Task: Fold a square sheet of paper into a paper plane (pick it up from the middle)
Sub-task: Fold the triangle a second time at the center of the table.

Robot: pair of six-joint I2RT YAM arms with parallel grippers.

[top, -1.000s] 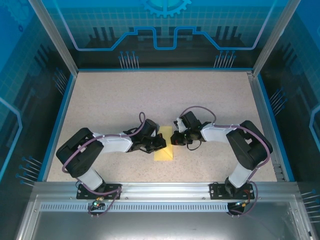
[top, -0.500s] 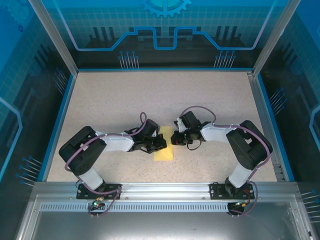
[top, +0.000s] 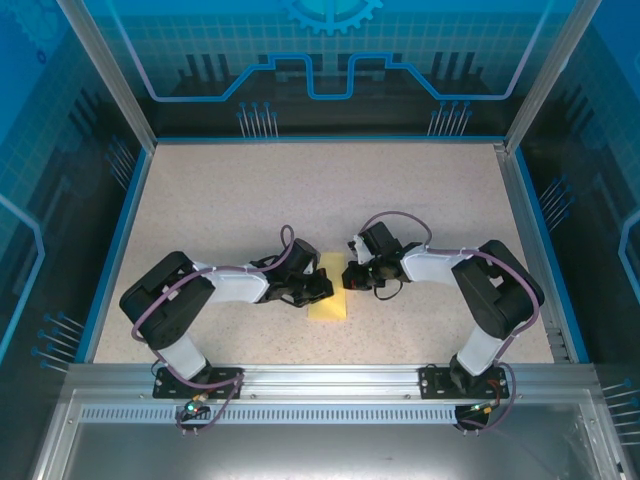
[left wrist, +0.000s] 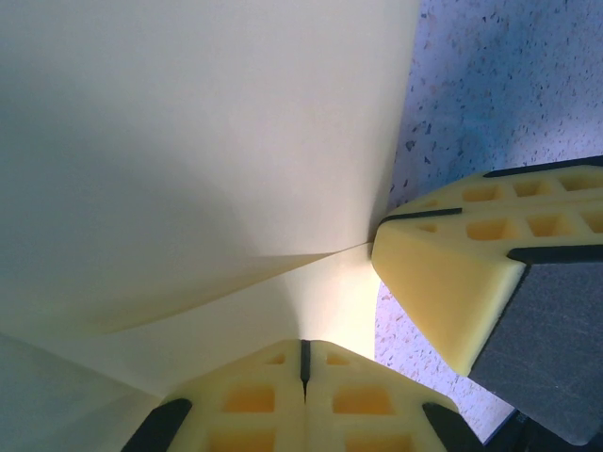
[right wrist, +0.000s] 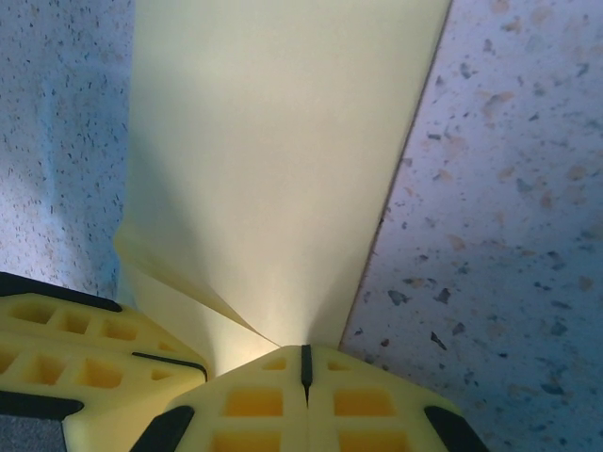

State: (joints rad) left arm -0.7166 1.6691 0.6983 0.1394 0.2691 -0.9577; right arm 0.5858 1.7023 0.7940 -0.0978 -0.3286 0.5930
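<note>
Left claw (left wrist: 303,347) and right claw (right wrist: 303,350) both clamp the paper (top: 330,308) mid-frame; pulling apart unevenly could tear it or skew the crease

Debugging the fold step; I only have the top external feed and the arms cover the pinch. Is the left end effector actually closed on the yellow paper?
Observer: Yes. In the left wrist view, the left end effector has its pads pressed together on the square sheet of paper.
Operator: And the right one?
Observer: In the right wrist view, the right end effector is also shut on the sheet, pads together.
Operator: Is the paper flat at the pinch?
Observer: No. In the right wrist view it is doubled over, and two layers gape apart just left of the pinch.
</note>
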